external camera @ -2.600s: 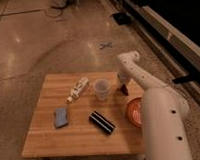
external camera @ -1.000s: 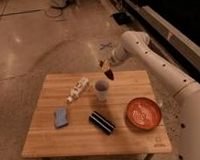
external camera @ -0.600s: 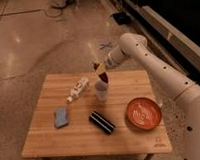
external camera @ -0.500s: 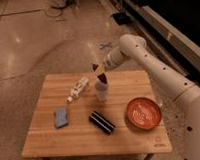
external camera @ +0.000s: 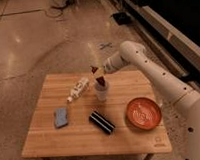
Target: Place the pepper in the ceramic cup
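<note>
The ceramic cup (external camera: 100, 91) is a small whitish tumbler standing upright on the wooden table (external camera: 51, 139), near the middle of its back half. The pepper (external camera: 100, 81) is small and dark red and sits right at the cup's mouth, its lower end at the rim. My gripper (external camera: 96, 71) reaches in from the right on a white arm (external camera: 143, 62). It hangs just above the cup and is opening at the top of the pepper.
A white bottle with a dark label (external camera: 78, 88) lies left of the cup. A blue-grey sponge (external camera: 61, 116) lies front left. A black oblong object (external camera: 102, 121) lies in front of the cup. A round orange-red dish (external camera: 143, 112) stands at the right.
The gripper carried the pepper from the table's right side leftward and up to the cup's mouth. Over the last half second it has moved slowly.
</note>
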`<state>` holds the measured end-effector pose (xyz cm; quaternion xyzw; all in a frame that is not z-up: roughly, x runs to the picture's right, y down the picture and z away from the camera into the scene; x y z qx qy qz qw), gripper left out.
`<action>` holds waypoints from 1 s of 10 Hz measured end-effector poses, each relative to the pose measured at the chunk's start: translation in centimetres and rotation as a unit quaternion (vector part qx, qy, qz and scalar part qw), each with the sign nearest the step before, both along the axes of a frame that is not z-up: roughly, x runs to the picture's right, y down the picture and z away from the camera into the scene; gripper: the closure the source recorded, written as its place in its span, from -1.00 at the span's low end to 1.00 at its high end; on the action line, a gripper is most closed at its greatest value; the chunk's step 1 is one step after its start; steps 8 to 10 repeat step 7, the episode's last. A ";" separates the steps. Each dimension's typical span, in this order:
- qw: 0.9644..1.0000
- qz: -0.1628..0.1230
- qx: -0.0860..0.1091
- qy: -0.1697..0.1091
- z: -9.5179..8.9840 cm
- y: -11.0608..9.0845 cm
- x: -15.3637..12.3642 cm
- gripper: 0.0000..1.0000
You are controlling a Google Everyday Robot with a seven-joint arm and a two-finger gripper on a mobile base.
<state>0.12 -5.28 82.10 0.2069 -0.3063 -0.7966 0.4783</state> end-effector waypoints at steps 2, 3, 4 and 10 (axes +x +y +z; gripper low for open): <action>1.000 0.006 0.000 0.001 0.9 0.9 0.2 -0.53; 1.000 0.008 0.000 0.001 1.0 1.0 0.3 -0.59; 1.000 0.009 0.001 0.001 0.9 0.9 0.4 -0.60; 1.000 0.008 0.001 0.000 0.9 0.9 0.2 -0.60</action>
